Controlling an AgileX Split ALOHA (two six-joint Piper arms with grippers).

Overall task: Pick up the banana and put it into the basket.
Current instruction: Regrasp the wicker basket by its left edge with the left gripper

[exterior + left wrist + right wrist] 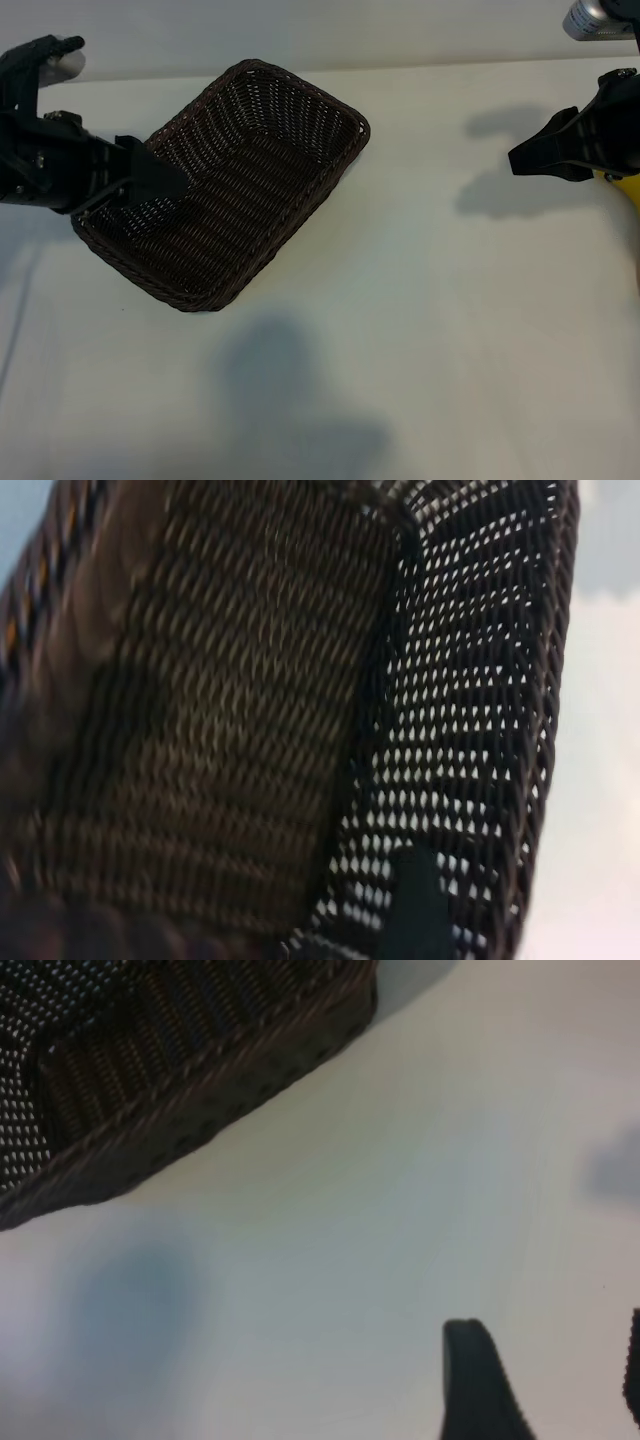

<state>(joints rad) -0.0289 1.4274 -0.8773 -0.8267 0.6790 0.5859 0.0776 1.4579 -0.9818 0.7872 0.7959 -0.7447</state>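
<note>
The dark brown wicker basket (250, 190) lies at an angle on the white table, left of centre. My left gripper (160, 180) reaches over its left rim, jaws wide apart. One black finger (415, 900) stands inside against the mesh wall of the basket (230, 700). Only a small yellow piece of the banana (625, 186) shows at the far right edge, under my right arm. My right gripper (530, 155) hovers there pointing left, half open. Between its fingers (480, 1380) is only bare table, and the basket's corner (200, 1070) shows farther off.
The white table (430, 300) stretches between the basket and the right arm. A silver fitting (595, 18) sits at the top right corner. A broad shadow (290, 400) falls across the table's front.
</note>
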